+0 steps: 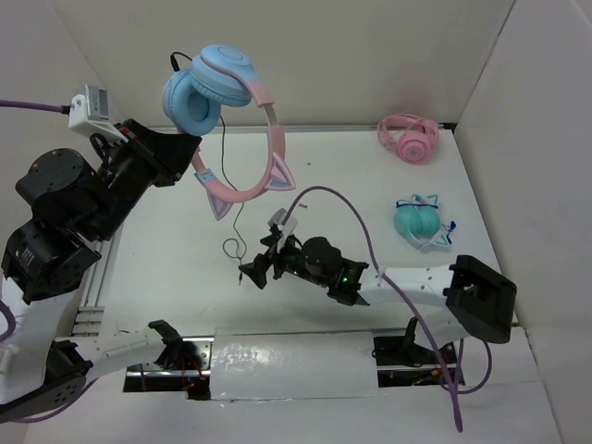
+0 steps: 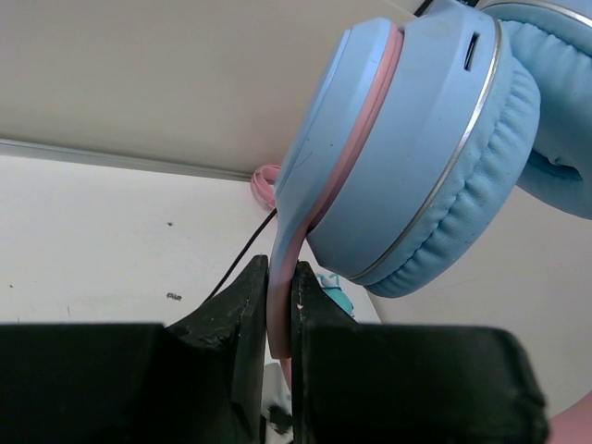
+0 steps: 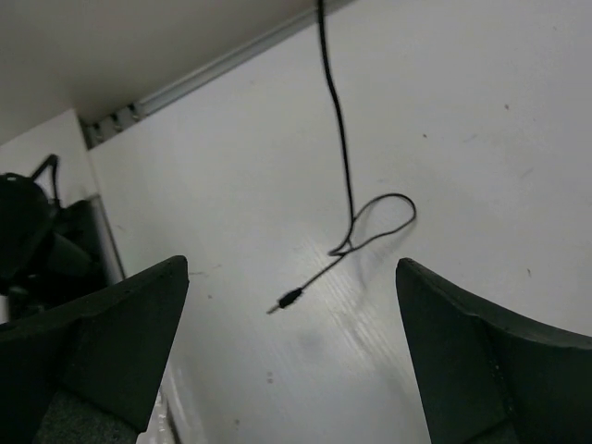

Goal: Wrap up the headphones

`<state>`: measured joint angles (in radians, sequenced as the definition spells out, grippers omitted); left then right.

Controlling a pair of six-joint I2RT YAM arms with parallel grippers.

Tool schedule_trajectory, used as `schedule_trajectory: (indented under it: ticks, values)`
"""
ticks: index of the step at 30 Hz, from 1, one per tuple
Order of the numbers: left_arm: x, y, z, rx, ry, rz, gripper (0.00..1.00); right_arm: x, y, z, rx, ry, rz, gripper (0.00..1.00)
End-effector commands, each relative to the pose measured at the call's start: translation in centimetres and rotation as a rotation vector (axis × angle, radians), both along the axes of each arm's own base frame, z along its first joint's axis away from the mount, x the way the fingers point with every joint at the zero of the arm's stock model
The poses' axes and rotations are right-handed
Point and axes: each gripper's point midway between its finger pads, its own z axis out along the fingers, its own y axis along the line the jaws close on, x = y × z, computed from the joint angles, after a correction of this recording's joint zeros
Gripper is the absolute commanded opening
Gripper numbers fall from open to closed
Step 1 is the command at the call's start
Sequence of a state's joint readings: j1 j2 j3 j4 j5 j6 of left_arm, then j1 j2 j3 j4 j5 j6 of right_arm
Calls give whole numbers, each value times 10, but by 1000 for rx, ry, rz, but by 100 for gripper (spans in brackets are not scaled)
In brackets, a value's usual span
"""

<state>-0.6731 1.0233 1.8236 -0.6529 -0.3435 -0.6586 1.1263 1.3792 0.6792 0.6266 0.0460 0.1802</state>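
Holding the over-ear headphones (image 1: 208, 88) with light blue round cups and a pink cat-eared band up in the air near the back wall, we see our first risk in the grip itself. Our left gripper (image 2: 280, 310) is pressed together on only a slim edge of the pink headband (image 2: 282, 277), just below one padded ear cup (image 2: 435, 157), so the heavy cups above could swing or slide out if we turn the wrist quickly. The thin black cable (image 3: 338, 120) hangs from the headphones in the air above the white table (image 1: 166, 268) and ends in a small loop beside the metal plug (image 3: 289, 299). We judge that the loop could tighten into a knot, or that a hard pull could tug the band out of the pinch. Our right gripper (image 3: 291, 319) hangs spread wide above the plug, touching nothing, and so thin a thing dangling free could easily slip past the pads. Our left arm is raised and reaches toward the wall, while our right arm stretches low across the table, wrist nearly level.
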Motion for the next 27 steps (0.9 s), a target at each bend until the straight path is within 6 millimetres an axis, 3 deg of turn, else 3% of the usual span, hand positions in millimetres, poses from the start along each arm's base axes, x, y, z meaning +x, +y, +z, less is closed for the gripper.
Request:
schedule_trajectory:
  ticks: [1,6,8,10,13,14,16,17,19,20,23,25,27]
  values:
    - [-16,5,46,-117,-120,-32,0,29,5,-6,-36,-25,-90,100]
    - [-15,2,45,-118,-114,-42,0,25,53,-8,-15,-79,80,100]
    - [-16,3,45,-120,-108,-43,0,45,67,-11,-25,-77,27,100]
    - [-17,2,45,-127,-102,-44,0,76,65,-15,-18,-64,-69,97]
    - [-17,4,44,-129,-94,-39,0,101,63,-24,63,35,-71,56]
    - [-15,3,43,-123,-95,-35,0,97,59,-32,73,86,-58,25]
    - [-9,9,41,-122,-86,9,0,76,46,-31,92,83,0,5]
    - [-5,11,41,-128,-85,35,0,67,42,-37,75,89,4,0]
    - [10,13,29,-120,-65,99,0,40,35,-46,23,107,24,0]
    - [15,12,25,-125,-57,112,0,27,31,-61,-45,131,30,0]
    - [39,3,-12,-124,51,170,0,-15,24,-85,-166,148,22,0]
    - [62,-8,-52,-131,160,230,0,-36,15,-93,-240,121,-24,0]
    - [72,-10,-66,-138,198,265,0,-44,9,-92,-286,103,-57,0]
